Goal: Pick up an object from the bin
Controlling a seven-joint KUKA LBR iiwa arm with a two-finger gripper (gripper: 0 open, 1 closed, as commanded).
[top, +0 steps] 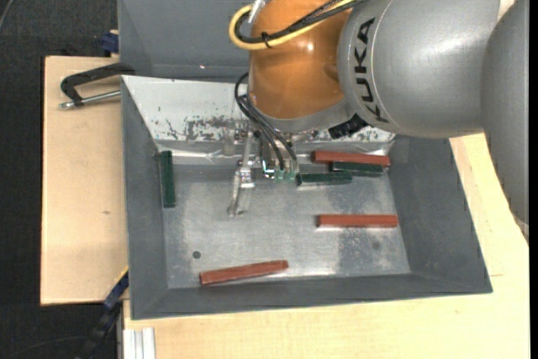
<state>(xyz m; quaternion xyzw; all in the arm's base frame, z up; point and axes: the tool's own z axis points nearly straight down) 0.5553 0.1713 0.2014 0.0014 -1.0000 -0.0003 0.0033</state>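
Since I cannot tell if the jaws are open or holding anything, I'm wary. Closing blind could shove the green stick on their right.

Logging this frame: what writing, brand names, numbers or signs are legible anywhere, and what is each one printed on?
"KUKA": black letters on the grey arm housing, running sideways next to the orange cover.
Nothing else can be read: the red bars and the green bars in the bin show no lettering, and the bin's walls carry none.
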